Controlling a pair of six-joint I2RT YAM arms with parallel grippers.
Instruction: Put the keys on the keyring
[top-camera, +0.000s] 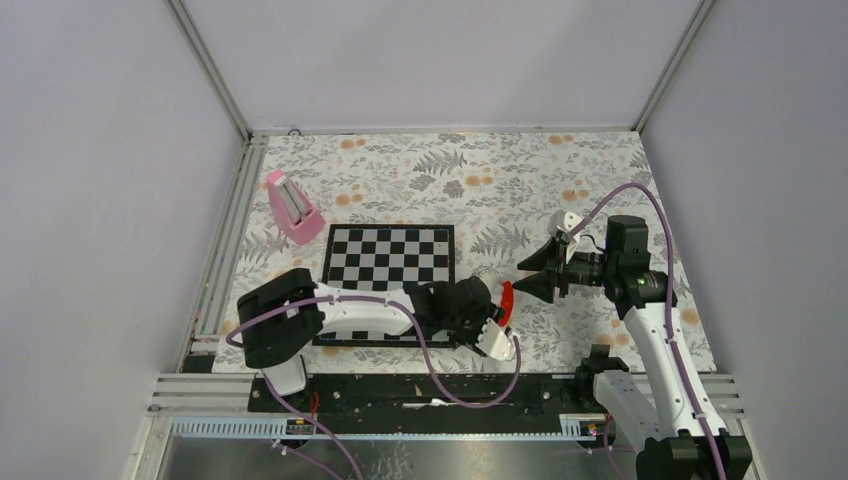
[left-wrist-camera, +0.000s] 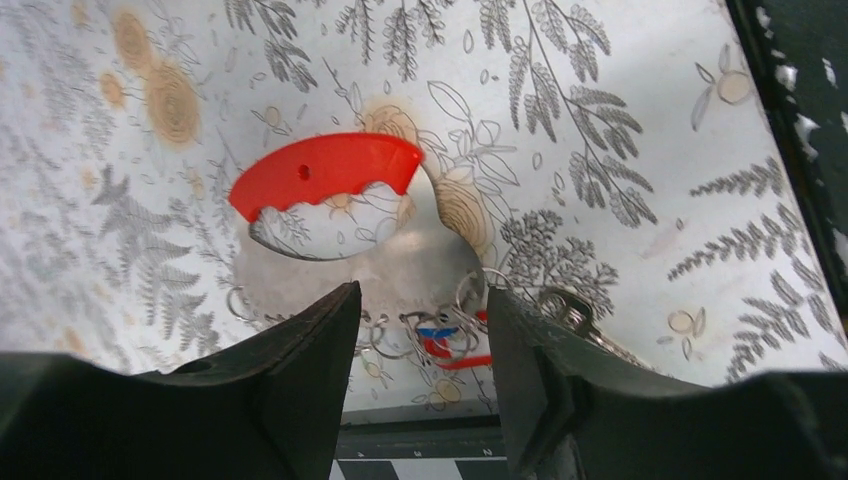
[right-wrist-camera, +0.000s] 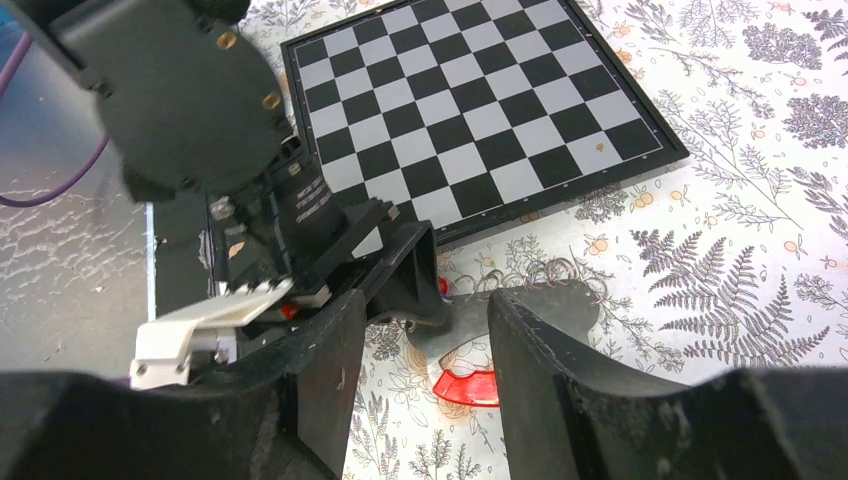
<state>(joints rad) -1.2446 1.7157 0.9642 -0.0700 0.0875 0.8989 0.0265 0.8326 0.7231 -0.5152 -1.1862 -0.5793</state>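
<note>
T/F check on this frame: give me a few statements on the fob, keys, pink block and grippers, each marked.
1. The fob lies on the chessboard. False: it lies on the floral mat, right of the board.
2. The pink block stands off the board, by its far left corner. True.
3. The right gripper grips the pink block. False: its jaws are open, near the fob.
4. The left gripper is open, with the keys showing between its fingers. True.

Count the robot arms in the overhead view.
2. The left arm lies along the chessboard's near edge, reaching right; the right arm stands at the right, pointing left toward it. None looks hidden.
</note>
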